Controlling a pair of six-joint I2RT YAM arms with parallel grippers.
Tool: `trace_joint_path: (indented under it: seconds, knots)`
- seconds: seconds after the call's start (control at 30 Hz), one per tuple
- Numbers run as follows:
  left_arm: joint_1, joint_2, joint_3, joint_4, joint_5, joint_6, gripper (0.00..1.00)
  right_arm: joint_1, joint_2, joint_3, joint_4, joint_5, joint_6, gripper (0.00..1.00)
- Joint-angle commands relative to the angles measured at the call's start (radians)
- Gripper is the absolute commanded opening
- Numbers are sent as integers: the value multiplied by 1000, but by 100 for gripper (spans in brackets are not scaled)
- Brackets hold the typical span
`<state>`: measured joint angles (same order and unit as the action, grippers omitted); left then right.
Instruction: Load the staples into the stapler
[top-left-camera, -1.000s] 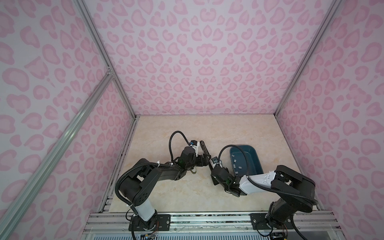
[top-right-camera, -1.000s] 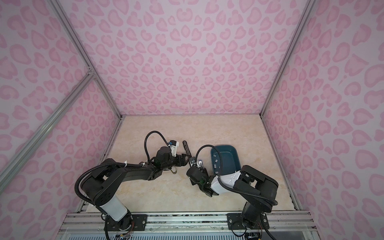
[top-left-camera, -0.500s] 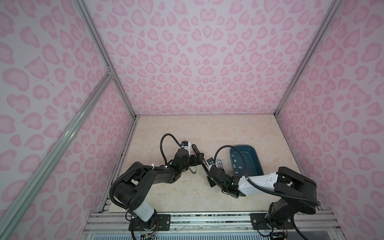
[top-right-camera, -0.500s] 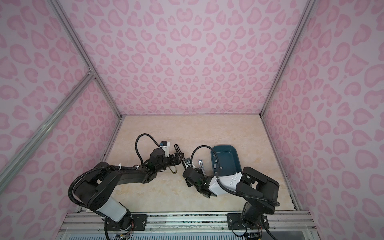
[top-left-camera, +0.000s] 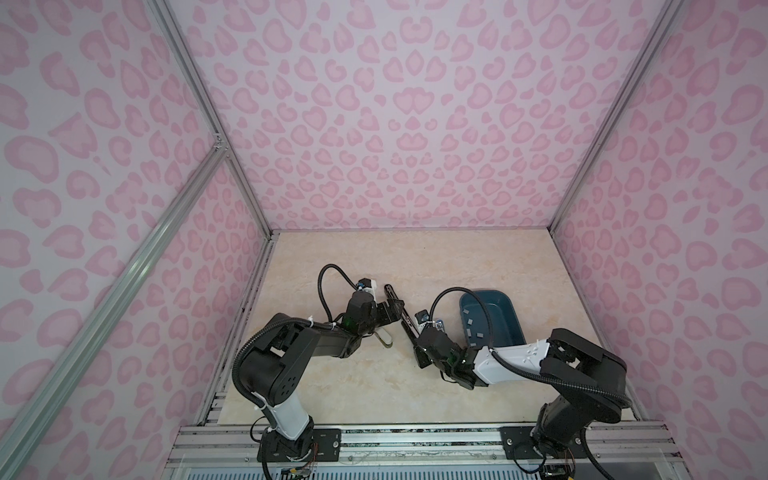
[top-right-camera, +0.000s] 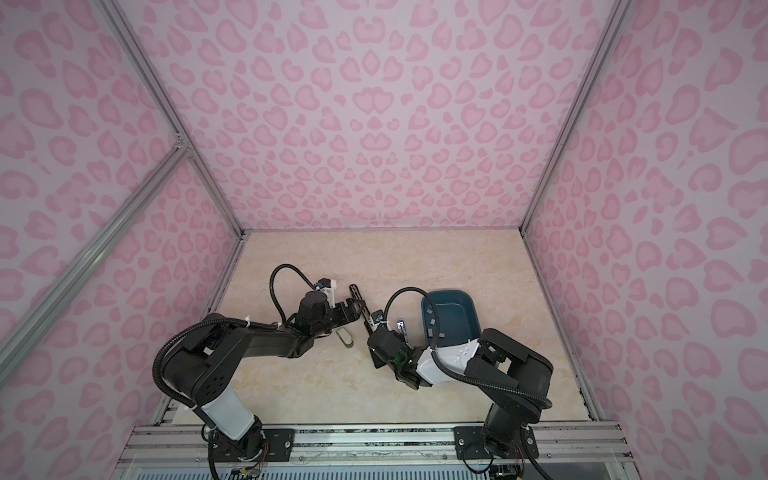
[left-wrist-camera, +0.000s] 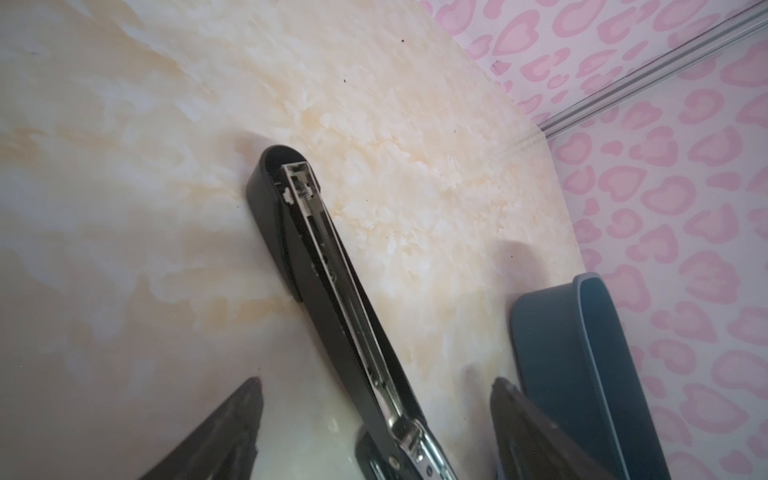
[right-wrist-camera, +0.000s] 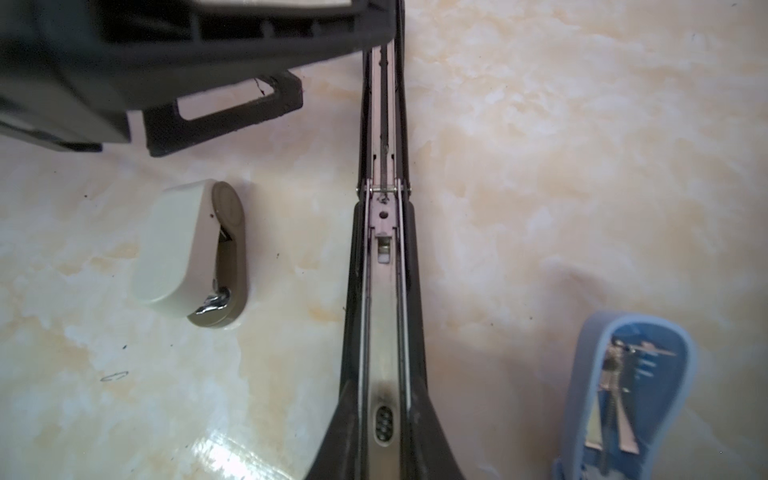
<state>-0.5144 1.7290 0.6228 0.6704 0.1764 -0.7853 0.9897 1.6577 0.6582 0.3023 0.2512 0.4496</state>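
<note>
- The stapler (top-left-camera: 408, 328), black and folded open, lies flat on the tabletop (top-left-camera: 374, 395) with its metal channel facing up, stretching from one gripper to the other.
- The right gripper (right-wrist-camera: 384, 419) is narrow, clamped on one end of the stapler with a finger pressed to each side.
- The left gripper (left-wrist-camera: 376, 384) stands wide over the other half; its fingers (left-wrist-camera: 241, 415) flank the stapler without touching it.
- The staples (top-left-camera: 470, 321) lie loose in a teal tray (top-left-camera: 498, 324) near the right gripper, on its side away from the left gripper and apart from both.
- A blue stapler (right-wrist-camera: 623, 395) rests between the right gripper and the tray.
- A beige stapler (right-wrist-camera: 178, 249) lies on the tabletop just beside the left gripper, apart from the black one.
</note>
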Motion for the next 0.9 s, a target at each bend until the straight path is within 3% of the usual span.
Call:
trace_joint_path:
  seconds: [0.0, 0.63, 0.87]
  knots:
    - [8, 15, 23, 14, 17, -25, 88, -25, -5, -5, 81, -41, 52, 0]
    - [54, 170, 147, 2, 129, -72, 89, -33, 3, 19, 161, -114, 94, 0]
    - [132, 270, 256, 35, 278, -68, 87, -1, 21, 20, 149, -98, 75, 0]
